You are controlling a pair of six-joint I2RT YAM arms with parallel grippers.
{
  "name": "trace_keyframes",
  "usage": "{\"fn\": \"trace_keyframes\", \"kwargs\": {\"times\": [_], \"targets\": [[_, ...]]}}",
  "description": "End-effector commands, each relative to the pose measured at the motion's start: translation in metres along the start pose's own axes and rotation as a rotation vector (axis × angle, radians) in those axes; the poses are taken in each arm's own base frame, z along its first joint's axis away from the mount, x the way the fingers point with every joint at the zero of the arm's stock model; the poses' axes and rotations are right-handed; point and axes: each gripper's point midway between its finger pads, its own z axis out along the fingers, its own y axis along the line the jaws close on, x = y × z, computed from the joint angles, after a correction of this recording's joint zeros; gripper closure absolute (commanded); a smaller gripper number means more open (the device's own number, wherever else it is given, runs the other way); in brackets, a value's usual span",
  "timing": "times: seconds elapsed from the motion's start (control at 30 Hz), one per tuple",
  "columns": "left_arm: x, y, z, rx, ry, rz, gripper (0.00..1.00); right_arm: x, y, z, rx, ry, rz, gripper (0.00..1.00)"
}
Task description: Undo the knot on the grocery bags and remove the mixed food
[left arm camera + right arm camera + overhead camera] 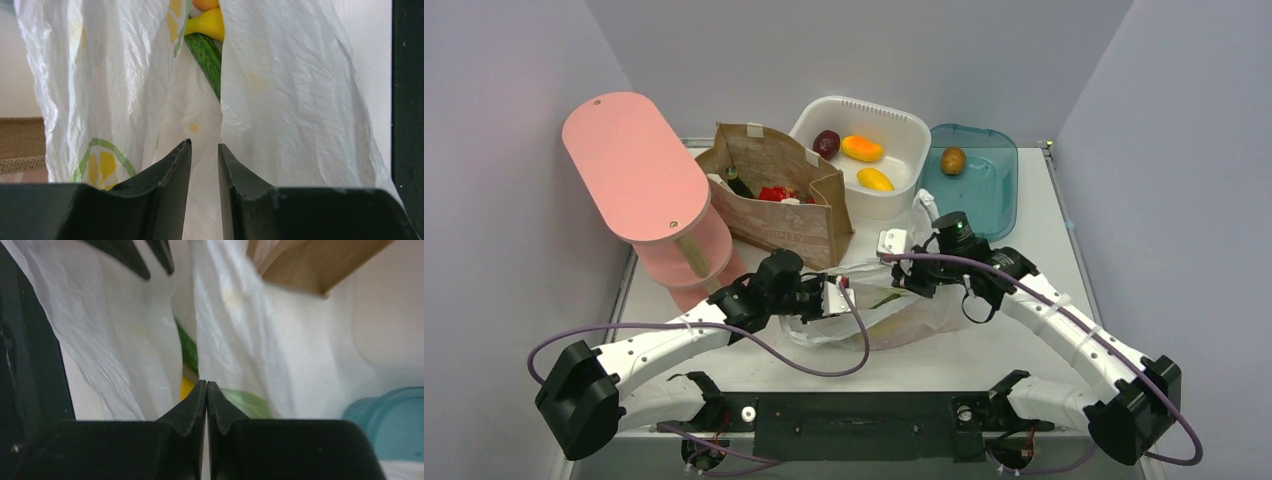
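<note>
Cucumber (206, 57) inside grocery bag (894, 310), dead ahead of left gripper (204, 146), long axis running away from its slightly parted jaws; right gripper (206, 382) opposite, jaws together, whether pinching film unclear

From my left wrist, the cucumber (206, 57) shows only as a short strip between folds of the grocery bag (290, 100); the rest is covered. A yellow item (207, 24) beside it is partly hidden by the folds. From my right wrist, the brown paper bag (310, 262) is blurred and cropped, the teal tub (395, 415) runs off the right edge, and I cannot tell whether my right gripper (206, 386) pinches plastic.
</note>
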Motion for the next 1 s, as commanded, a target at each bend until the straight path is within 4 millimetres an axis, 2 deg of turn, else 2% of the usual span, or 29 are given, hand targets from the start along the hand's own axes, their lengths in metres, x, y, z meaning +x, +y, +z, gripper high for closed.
{"fn": "trace_keyframes", "kwargs": {"times": [0.0,0.1,0.13,0.17,0.2,0.23,0.27,0.33,0.53,0.63,0.7,0.73,0.77,0.83,0.97], "targets": [[-0.014,0.001,-0.002,0.012,-0.072,0.107,0.77,0.057,0.023,0.014,-0.119,0.152,-0.076,1.0],[-0.001,-0.008,0.0,0.053,-0.037,0.143,0.78,0.107,0.032,0.017,-0.182,0.332,-0.106,0.98],[0.006,-0.012,0.0,0.07,-0.013,0.143,0.78,0.114,0.03,0.017,-0.18,0.361,-0.11,0.81],[0.011,-0.012,0.0,0.072,0.002,0.162,0.78,0.124,0.026,0.016,-0.168,0.409,-0.121,0.69],[0.019,-0.016,0.0,0.084,0.025,0.166,0.78,0.13,0.025,0.016,-0.164,0.43,-0.121,0.46],[0.026,-0.017,-0.002,0.09,0.046,0.198,0.78,0.137,0.021,0.017,-0.143,0.457,-0.123,0.34],[0.035,-0.02,-0.002,0.096,0.072,0.212,0.78,0.138,0.015,0.018,-0.118,0.463,-0.129,0.17],[0.047,-0.025,-0.005,0.115,0.098,0.268,0.78,0.139,0.012,0.021,-0.09,0.455,-0.134,0.12],[0.079,-0.044,-0.013,0.215,0.164,0.436,0.8,0.141,0.007,0.04,-0.042,0.442,-0.074,0.1],[0.094,-0.06,-0.019,0.291,0.187,0.478,0.79,0.147,0.006,0.041,-0.05,0.461,-0.062,0.09],[0.101,-0.065,-0.021,0.318,0.199,0.501,0.79,0.151,0.015,0.038,-0.109,0.479,-0.072,0.09],[0.103,-0.067,-0.022,0.326,0.205,0.504,0.78,0.154,0.024,0.034,-0.165,0.49,-0.087,0.16],[0.103,-0.067,-0.022,0.327,0.203,0.498,0.78,0.154,0.03,0.032,-0.194,0.493,-0.091,0.11],[0.088,-0.063,-0.02,0.303,0.167,0.445,0.76,0.148,0.046,0.026,-0.28,0.471,-0.083,0.09],[0.02,-0.037,-0.012,0.188,0.004,0.271,0.65,0.108,0.046,0.023,-0.278,0.348,-0.045,0.08]]}}
